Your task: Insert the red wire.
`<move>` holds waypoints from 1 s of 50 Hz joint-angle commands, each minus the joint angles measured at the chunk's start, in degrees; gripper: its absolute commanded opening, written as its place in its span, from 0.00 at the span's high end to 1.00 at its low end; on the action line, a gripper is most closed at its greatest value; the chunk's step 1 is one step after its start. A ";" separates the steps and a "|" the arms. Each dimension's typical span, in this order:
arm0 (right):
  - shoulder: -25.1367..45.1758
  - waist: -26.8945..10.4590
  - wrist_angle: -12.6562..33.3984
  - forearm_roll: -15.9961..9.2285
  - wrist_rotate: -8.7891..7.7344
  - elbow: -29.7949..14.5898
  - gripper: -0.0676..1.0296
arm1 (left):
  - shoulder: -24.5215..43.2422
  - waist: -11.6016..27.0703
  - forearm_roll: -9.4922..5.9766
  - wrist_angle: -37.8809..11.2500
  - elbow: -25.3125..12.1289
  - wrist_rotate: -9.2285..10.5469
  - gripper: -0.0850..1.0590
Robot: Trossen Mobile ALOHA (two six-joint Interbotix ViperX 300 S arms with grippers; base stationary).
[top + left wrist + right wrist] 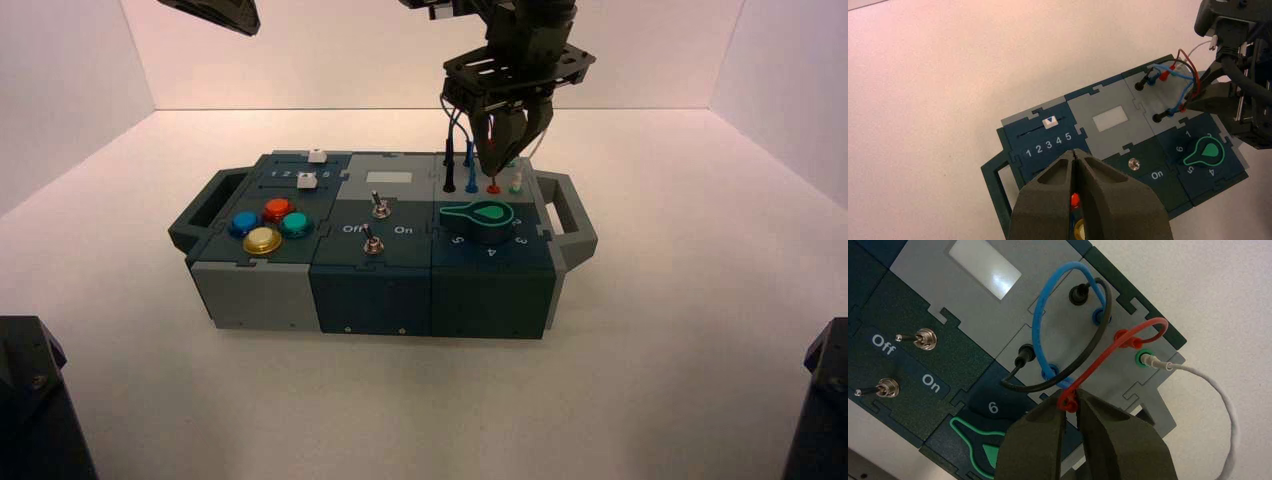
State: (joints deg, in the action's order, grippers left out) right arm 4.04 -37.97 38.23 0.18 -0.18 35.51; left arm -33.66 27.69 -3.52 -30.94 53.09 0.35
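Note:
The red wire (1118, 347) loops over the grey socket panel (1075, 352) at the box's back right. One of its plugs sits in a red socket (1122, 335). The plug at its other end (1068, 401) is pinched between the tips of my right gripper (1071, 401), which is shut on it just above the panel. From above, the right gripper (497, 155) hangs over the red socket (493, 187). My left gripper (1075, 154) is shut and empty, parked high over the box's button end (215, 12).
A blue wire (1040, 325) and a black wire (1083, 360) loop between nearby sockets. A white wire (1218, 390) leaves a green socket (1143, 358). The green knob (485, 215), two toggle switches (372, 240) and coloured buttons (265, 225) lie toward the box's front.

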 commanded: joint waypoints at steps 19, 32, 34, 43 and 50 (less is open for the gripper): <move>-0.88 -0.09 -0.18 0.00 0.35 -1.32 0.96 | -0.53 0.09 0.26 0.35 -1.85 -0.35 0.95; -1.58 -0.09 -0.35 0.00 0.35 -1.32 0.96 | -0.35 0.09 0.26 0.35 -1.85 -0.35 0.95; -1.58 -0.09 -0.44 0.09 0.26 -1.32 0.96 | -0.26 0.09 0.26 0.35 -1.85 -0.44 0.95; -1.67 -0.09 -0.53 0.09 0.35 -1.32 0.96 | -0.26 0.09 0.26 0.35 -1.85 -0.35 0.95; -1.67 -0.09 -0.44 0.00 0.35 -1.32 0.96 | -0.18 0.09 0.26 0.35 -1.93 -0.35 0.95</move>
State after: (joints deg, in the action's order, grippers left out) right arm 4.13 -37.97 37.97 0.18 -0.18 35.24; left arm -33.57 27.69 -3.43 -30.94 53.09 0.26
